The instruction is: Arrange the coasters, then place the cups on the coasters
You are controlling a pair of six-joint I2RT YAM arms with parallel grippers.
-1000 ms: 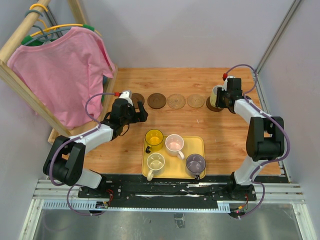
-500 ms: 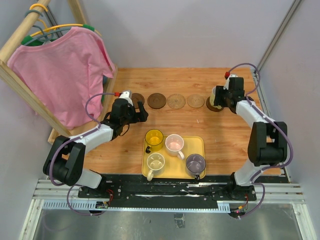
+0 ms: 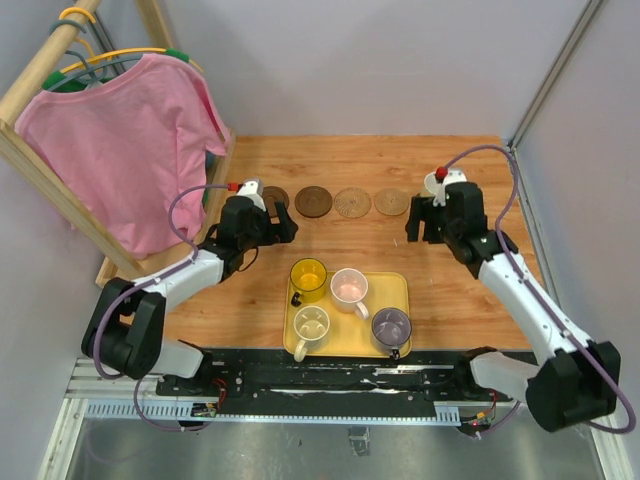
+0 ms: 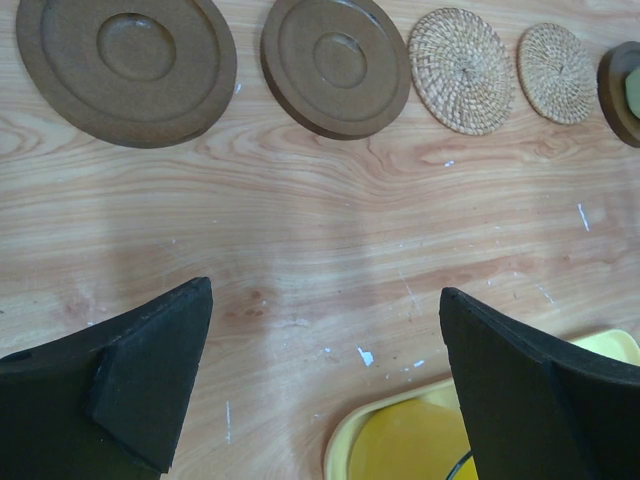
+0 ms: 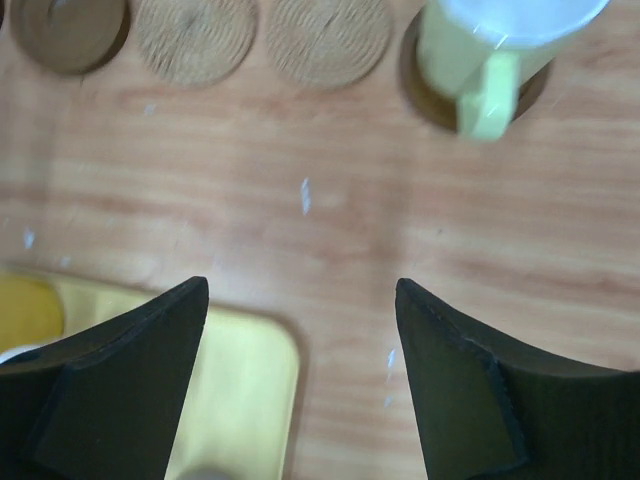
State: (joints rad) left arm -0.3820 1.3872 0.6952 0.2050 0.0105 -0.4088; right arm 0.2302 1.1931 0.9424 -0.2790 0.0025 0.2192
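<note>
The coaster half of the job looks finished. Five coasters sit in a single row beyond the far edge of the yellow tray (image 3: 403, 290). From the left end, the row is a first dark brown coaster (image 4: 125, 60), a second dark brown coaster (image 4: 335, 65), a first woven tan coaster (image 4: 462, 70), a second woven tan coaster (image 4: 557, 60) and a third dark brown coaster (image 5: 415, 75).

One cup of five is placed. The pale green cup (image 5: 480, 40) stands upright on the third dark brown coaster, past the tray's far right corner.

Four cups remain on the tray: the translucent yellow cup (image 3: 308, 277), the pinkish white cup (image 3: 348, 287), the cream cup (image 3: 311, 324) and the purple-grey cup (image 3: 391, 326).

The right gripper (image 5: 300, 288) hangs just on the tray side of the green cup, with its jaws apart and nothing between them. The left gripper (image 4: 325, 292) hovers just beyond the tray's far left corner, spread wide and empty. Four coasters lie bare, so by my judgement four cup transfers are left.
</note>
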